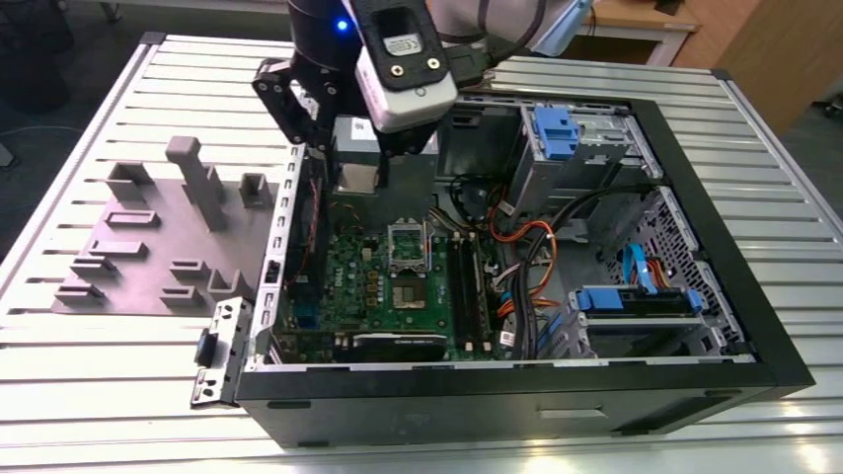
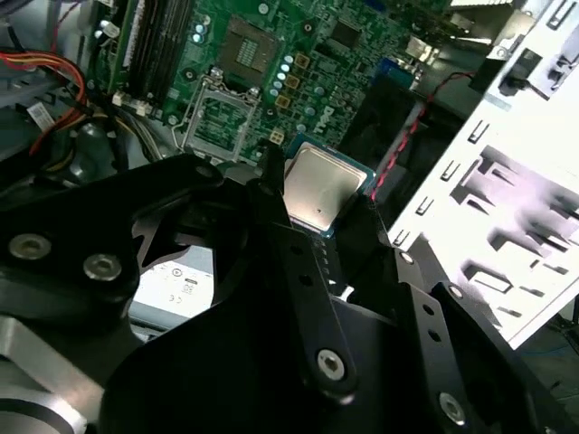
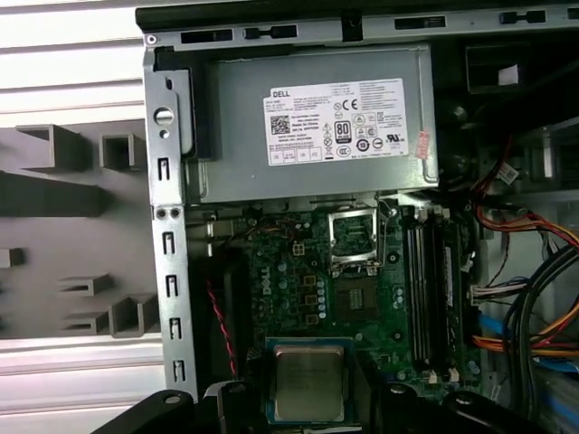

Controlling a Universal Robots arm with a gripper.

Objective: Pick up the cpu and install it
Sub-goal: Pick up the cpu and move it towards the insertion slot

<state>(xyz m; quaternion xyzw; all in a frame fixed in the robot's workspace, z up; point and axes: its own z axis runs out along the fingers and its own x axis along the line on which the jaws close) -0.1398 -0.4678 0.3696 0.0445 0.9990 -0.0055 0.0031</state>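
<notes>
The cpu (image 2: 317, 185) is a small square chip with a dull silver top on a blue-green edge. My gripper (image 2: 322, 201) is shut on it, one black finger (image 2: 271, 181) on each side. It hangs above the green motherboard (image 1: 355, 272) inside the open computer case, near the case's wall on the exterior view's left. In the first wrist view the cpu (image 3: 308, 380) sits between the fingers, short of the socket (image 3: 360, 291), whose silver frame (image 3: 353, 237) stands lifted. In the exterior view my gripper (image 1: 355, 183) hovers over the board beside the socket (image 1: 409, 267).
A grey power supply (image 3: 312, 127) fills one end of the case. Memory sticks (image 1: 464, 281), orange and black cables (image 1: 527, 247) and blue-tabbed drive cages (image 1: 633, 301) lie beyond the socket. A grey fixture plate with blocks (image 1: 145, 237) rests on the slatted table outside the case wall (image 1: 270, 267).
</notes>
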